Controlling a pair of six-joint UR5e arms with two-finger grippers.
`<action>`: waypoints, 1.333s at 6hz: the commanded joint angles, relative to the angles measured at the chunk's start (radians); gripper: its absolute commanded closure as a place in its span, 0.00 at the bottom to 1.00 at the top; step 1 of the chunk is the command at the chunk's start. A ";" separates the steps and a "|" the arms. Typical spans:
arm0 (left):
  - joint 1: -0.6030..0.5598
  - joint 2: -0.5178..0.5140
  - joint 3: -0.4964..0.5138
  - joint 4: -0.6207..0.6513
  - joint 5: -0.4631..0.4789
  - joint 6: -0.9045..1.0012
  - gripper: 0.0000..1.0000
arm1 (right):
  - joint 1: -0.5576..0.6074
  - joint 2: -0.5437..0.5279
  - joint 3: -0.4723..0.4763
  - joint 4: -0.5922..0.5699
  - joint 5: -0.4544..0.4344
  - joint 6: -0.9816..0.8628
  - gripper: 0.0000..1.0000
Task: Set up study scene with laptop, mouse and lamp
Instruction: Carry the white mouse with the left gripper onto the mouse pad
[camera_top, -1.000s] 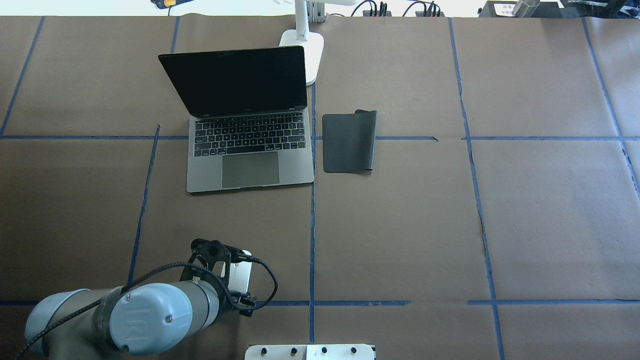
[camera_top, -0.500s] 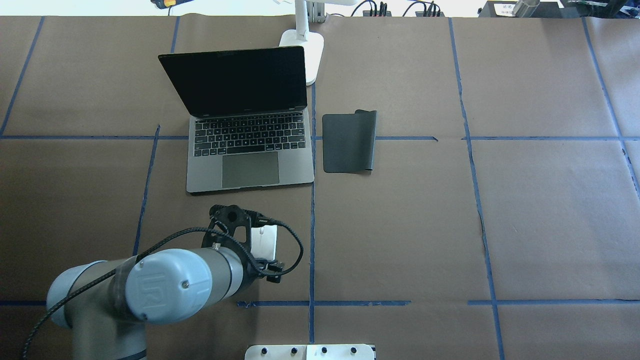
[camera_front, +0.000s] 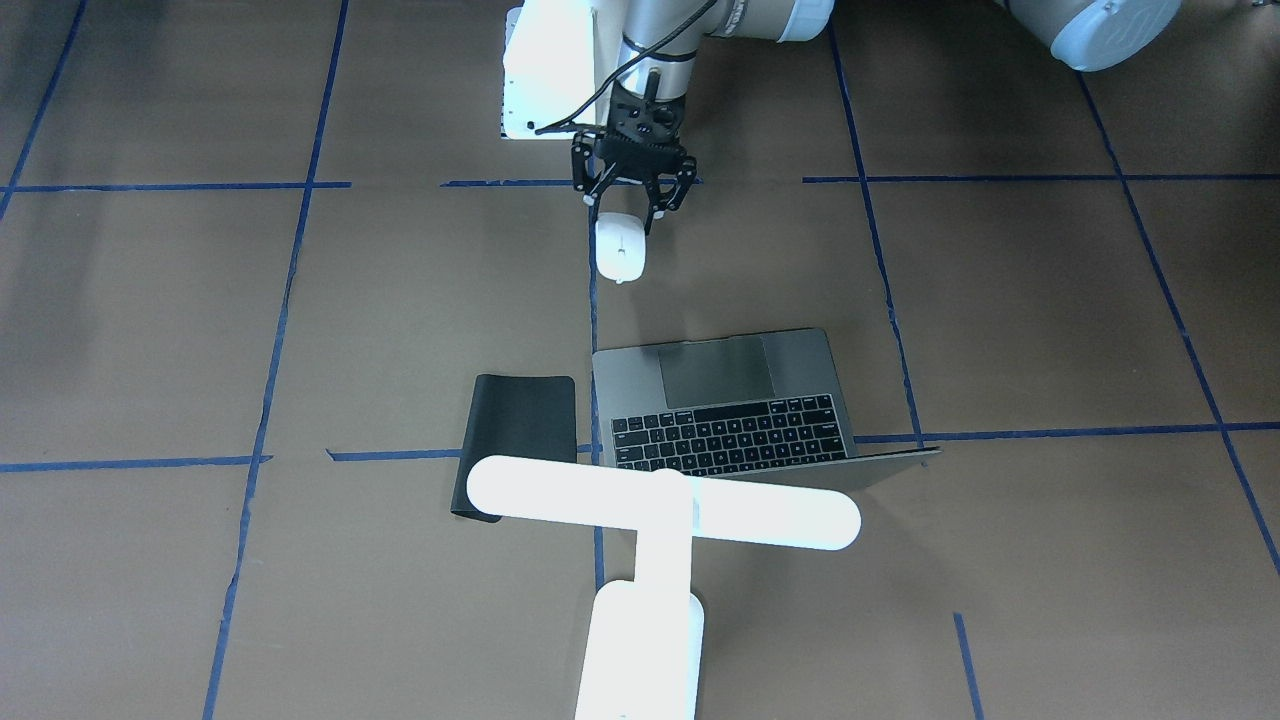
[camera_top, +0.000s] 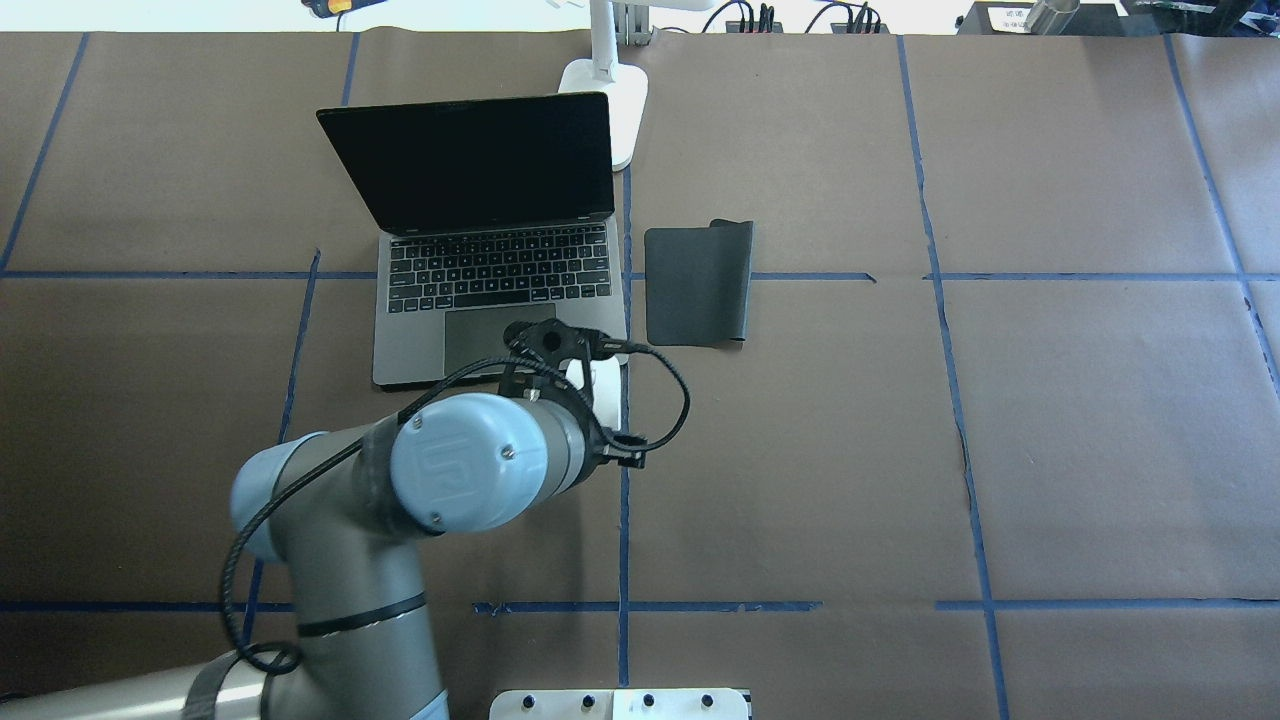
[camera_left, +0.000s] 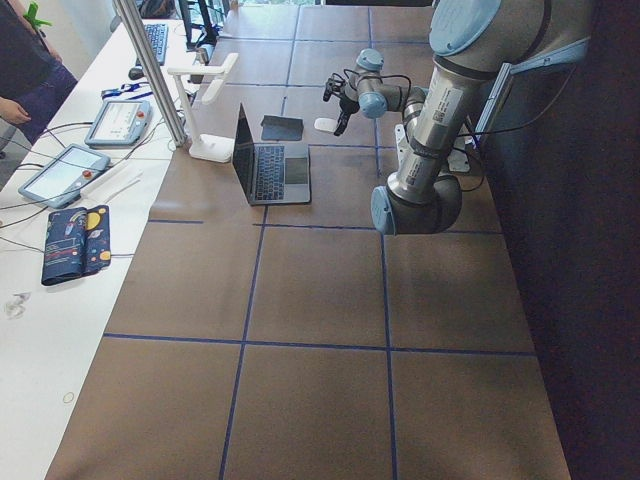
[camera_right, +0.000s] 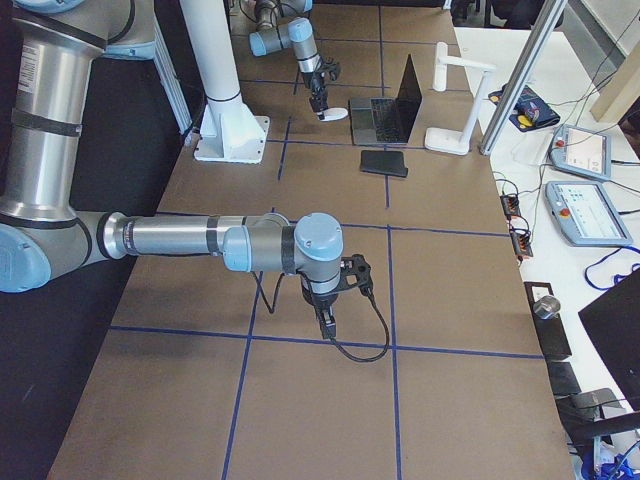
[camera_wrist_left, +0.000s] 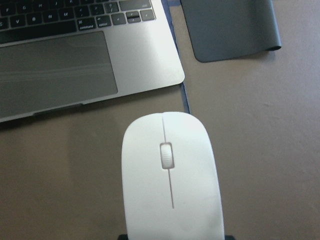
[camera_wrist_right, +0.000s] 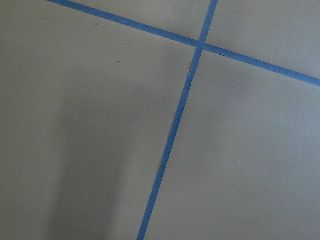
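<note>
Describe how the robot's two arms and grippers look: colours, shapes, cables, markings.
The left arm is silver-grey tubing with pale blue round joint caps, one embossed with a UR logo. A black braided cable loops to its black, skeletal two-finger left gripper. The right arm matches, with a black right gripper and looping black cable.

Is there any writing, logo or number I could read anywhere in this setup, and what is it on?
"UR": raised logo on the blue joint cap of the left arm.
Laptop: the key letters are too small to read.
Control tablets on the side bench: the screens and labels are too blurred to read.
Mouse: no writing shows on it.
</note>
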 joint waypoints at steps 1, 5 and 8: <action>-0.080 -0.201 0.287 -0.064 -0.065 0.001 0.96 | 0.000 -0.001 0.000 0.000 -0.002 0.000 0.00; -0.200 -0.556 0.918 -0.251 -0.203 0.047 0.98 | 0.000 -0.001 0.001 0.000 -0.002 0.008 0.00; -0.215 -0.607 1.042 -0.288 -0.249 0.148 0.03 | 0.000 -0.003 0.001 0.000 0.000 0.011 0.00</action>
